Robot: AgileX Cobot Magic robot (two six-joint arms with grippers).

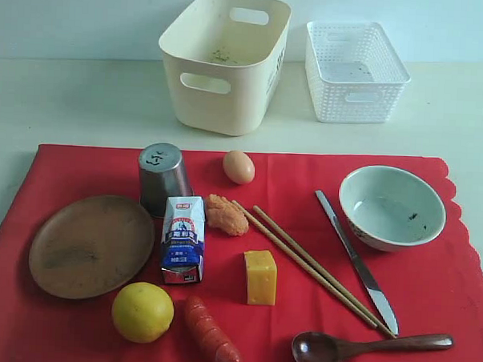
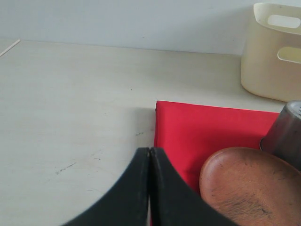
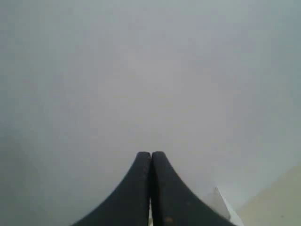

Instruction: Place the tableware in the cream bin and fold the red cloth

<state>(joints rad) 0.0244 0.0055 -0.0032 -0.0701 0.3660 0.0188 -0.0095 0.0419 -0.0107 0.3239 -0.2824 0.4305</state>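
Left claw point(image 2: 149, 151) and right claw point(image 3: 151, 154) are pressed together, empty. The plate point(image 1: 90, 245) sits on the cloth point(image 1: 90, 170) beside our left claw; we should open wide and pinch its rim before lifting.

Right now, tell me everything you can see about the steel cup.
The steel cup is a dull, brushed-looking metal tumbler standing upside down, base up with faint markings on it, widening toward its rim. It rests on the red cloth, between the wooden plate and the egg, just behind the milk carton.
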